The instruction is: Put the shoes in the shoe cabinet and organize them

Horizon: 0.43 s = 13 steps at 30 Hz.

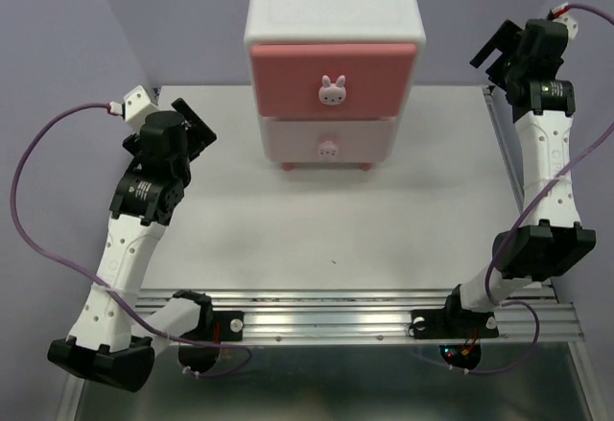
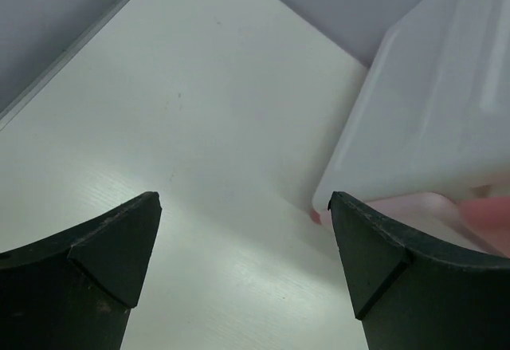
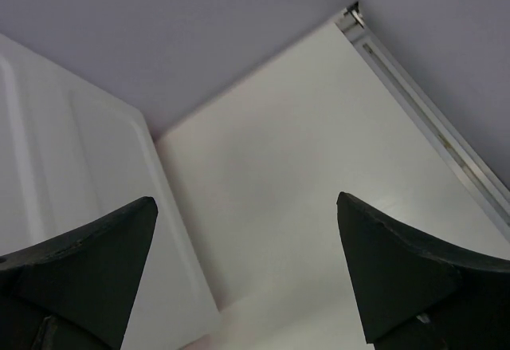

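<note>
The shoe cabinet (image 1: 334,9) stands at the back middle of the white table (image 1: 317,239). Its darker pink upper drawer (image 1: 288,78) and paler lower drawer (image 1: 288,141) both sit flush with the front. No shoes show in any view. My left gripper (image 1: 197,124) hovers left of the cabinet, open and empty. In the left wrist view the left gripper (image 2: 245,202) frames bare table, with the cabinet's side wall (image 2: 430,111) and pink foot to its right. My right gripper (image 1: 499,49) is raised beside the cabinet's top right, open and empty. The right wrist view shows the right gripper (image 3: 247,206) and the cabinet's wall (image 3: 72,175) at left.
Purple walls (image 1: 58,37) close in the table at the back and sides. A metal rail (image 1: 504,152) runs along the table's right edge, and an aluminium rail (image 1: 336,311) carrying both arm bases runs along the near edge. Purple cables loop off each arm.
</note>
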Tool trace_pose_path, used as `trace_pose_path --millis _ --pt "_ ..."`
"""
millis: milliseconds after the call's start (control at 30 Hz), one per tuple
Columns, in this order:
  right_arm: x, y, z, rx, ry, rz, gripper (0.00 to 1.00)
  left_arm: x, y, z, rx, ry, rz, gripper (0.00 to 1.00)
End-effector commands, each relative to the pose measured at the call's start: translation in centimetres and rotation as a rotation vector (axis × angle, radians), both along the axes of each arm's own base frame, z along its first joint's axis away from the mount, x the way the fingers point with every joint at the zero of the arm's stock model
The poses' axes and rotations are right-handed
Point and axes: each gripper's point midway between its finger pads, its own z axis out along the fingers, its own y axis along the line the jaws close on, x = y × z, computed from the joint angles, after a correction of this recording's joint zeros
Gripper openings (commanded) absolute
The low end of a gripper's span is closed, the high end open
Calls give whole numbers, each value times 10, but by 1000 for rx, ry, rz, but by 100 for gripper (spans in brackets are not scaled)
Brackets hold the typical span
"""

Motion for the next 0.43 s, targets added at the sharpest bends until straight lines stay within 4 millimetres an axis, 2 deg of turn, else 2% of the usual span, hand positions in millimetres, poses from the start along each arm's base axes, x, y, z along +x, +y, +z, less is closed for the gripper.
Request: trace_pose_path --millis 0,33,100,133,167,200,233,267,300,333,367,400 --pt "-23 -4 -40 -37 104 10 100 6 16 -37 8 53 22 99" --pt "-31 -6 -43 -51 117 5 100 4 26 -49 8 67 51 99" --pt "-40 -8 -61 -66 154 -3 100 3 34 -53 1 49 91 99" --pt "-48 -8 -89 -65 210 -5 100 1 38 -56 0 46 111 99" --pt "-56 -8 -81 -73 166 -11 100 -2 42 -57 -7 25 137 99" --pt "-62 -8 -86 -69 156 -18 100 -3 43 -57 -6 12 140 99" --pt "-78 -7 -104 -62 166 -28 100 -5 43 -64 -1 18 139 99" --pt "-77 -8 -122 -52 186 -36 100 -6 44 -64 3 11 137 99" --pt "-85 -7 -108 -34 108 -52 100 -9 46 -62 15 -3 139 99" --pt "-90 -4 -113 -26 100 -46 100 -11 47 -66 26 5 138 99" --pt "-96 -2 -130 -18 125 -39 100 -13 49 -67 36 9 141 99" --pt "-102 -1 -126 -18 100 -34 100 -14 52 -67 45 9 154 99"
